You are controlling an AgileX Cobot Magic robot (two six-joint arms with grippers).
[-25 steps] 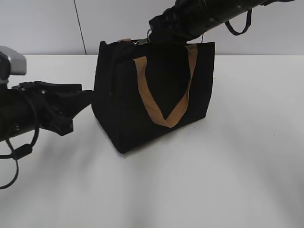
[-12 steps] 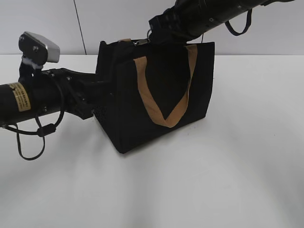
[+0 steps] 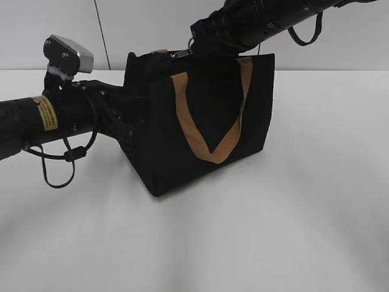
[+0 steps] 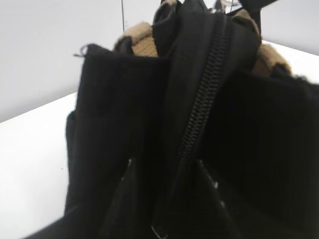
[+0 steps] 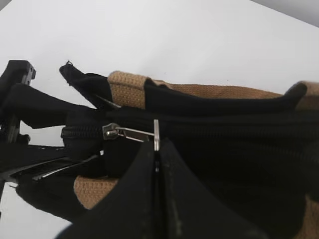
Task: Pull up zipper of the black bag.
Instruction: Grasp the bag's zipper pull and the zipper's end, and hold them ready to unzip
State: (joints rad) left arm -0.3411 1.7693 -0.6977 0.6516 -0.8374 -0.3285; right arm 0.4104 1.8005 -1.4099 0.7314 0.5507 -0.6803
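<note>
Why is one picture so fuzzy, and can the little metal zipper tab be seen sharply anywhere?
The left wrist view sits so close to the black bag that the fabric blurs and the dark left gripper melts into it. The right wrist view is sharper: the silver zipper glints, pinched by the right gripper. The exterior view is evenly lit, with soft shadows on the white table.

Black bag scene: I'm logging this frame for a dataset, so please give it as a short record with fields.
bag: black bag standing upright on white table
handles: tan straps
zipper: silver pull tab on the top track
right gripper: shut on the pull tab
left gripper: at the bag's end, fingers either side of the fabric below the track; grip unclear
</note>
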